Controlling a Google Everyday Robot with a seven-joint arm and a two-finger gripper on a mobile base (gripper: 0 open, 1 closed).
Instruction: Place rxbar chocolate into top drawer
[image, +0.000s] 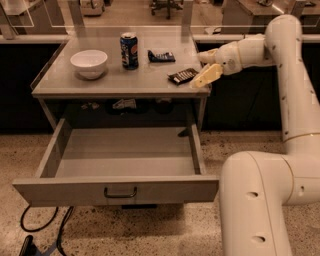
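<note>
Camera view: rxbar chocolate (183, 76) is seen lying flat on the tabletop (125, 82), near the front right corner, well apart from the white bowl (89, 63) and nearer to the soda can (129, 50) and the dark blue packet (161, 55) behind it. Gripper (205, 65) is held just to the right of the bar, at the tabletop's right edge, jaws spread and nothing held; one pale finger (208, 75) is angled down toward the bar's right end (contact cannot be told from this angle). Bar lies to the left of the gripper, its long axis running roughly left-right and rising slightly toward the back at the right end, so the gripper is faced by a short end. A grasp across the narrow width would probably need the wrist brought over the bar. Top drawer (75, 188) is seen open below the tabletop, its handle (120, 192) at front centre; bar not yet picked, placement not begun
</note>
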